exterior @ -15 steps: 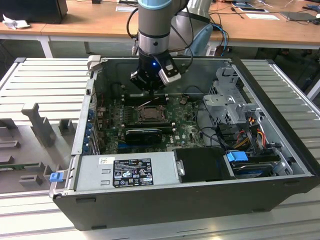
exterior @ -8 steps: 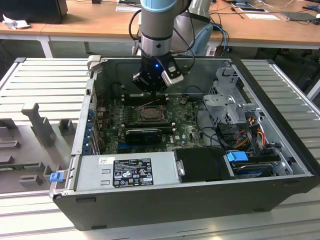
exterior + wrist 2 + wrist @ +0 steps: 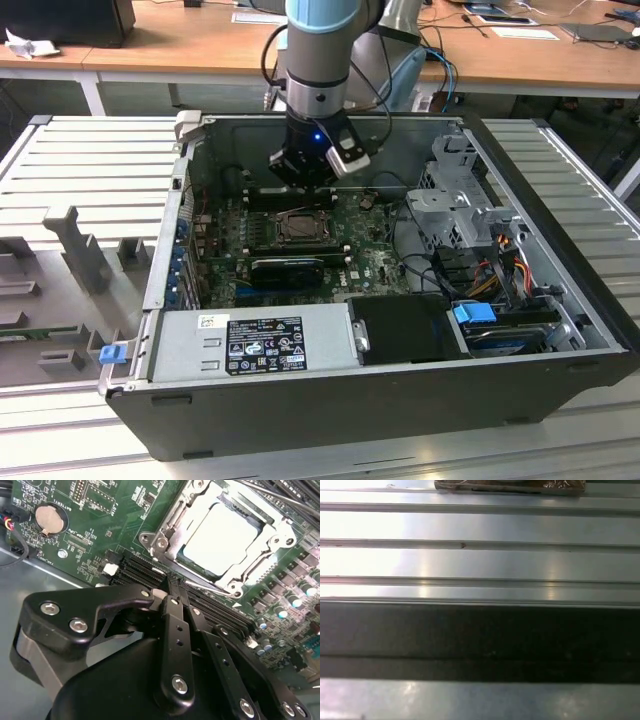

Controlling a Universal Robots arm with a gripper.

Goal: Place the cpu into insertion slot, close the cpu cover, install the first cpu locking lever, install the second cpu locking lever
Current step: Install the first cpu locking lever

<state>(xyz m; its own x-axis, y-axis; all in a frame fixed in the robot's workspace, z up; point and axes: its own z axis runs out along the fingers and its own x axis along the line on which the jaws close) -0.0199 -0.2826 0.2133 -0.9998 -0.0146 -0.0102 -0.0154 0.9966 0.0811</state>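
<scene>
I have the arm [image 3: 322,50] hanging straight down, with the gripper [image 3: 303,185] pointing downward. In the second wrist view its fingers [image 3: 175,625] meet at the tips, pressed together.

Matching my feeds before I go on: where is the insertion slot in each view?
Exterior view: insertion slot mid-case on the green board, next to the gripper.
Second wrist view: insertion slot just beyond the gripper, cpu inside.
First wrist view: ribbed metal panel.
Shared landmark: the gripper.
</scene>
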